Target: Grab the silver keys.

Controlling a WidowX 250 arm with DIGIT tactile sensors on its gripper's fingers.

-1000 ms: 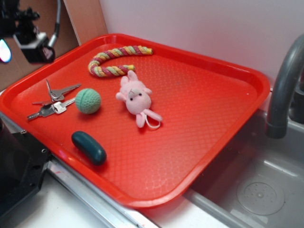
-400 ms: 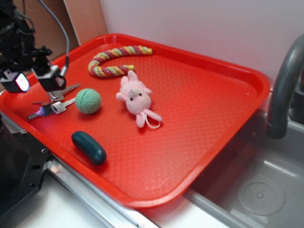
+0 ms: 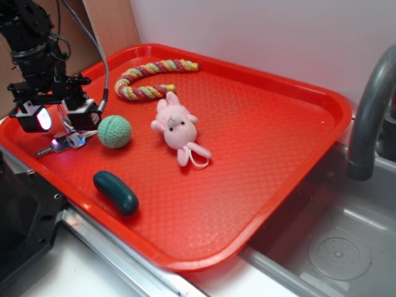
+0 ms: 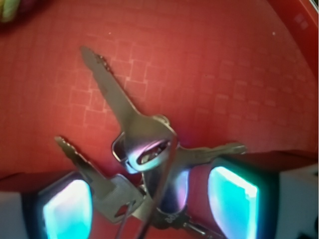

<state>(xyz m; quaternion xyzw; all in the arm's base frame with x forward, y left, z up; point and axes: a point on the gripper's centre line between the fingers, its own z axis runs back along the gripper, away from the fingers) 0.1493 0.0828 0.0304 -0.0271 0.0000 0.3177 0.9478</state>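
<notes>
- Step in hand: final approach for the grasp. I have the hand (image 3: 57,117) at the left of the exterior frame, low over the red tray (image 3: 260,154).
- Target location: the silver keys (image 4: 144,159) lie flat on the tray at its left edge, just left of the green ball (image 3: 114,131). In the wrist view they sit splayed on their ring, the ring centred between the two fingers.
- Hand state: spread wide, one finger (image 4: 65,211) on each side of the bunch, holding nothing.
- I cannot tell whether the fingertips touch the tray surface.
- Next move: I judge a short descent until the tips meet the tray, then a close across the ring.
- Caution: the keys are thin and flat; a high close will likely slide over them.
</notes>
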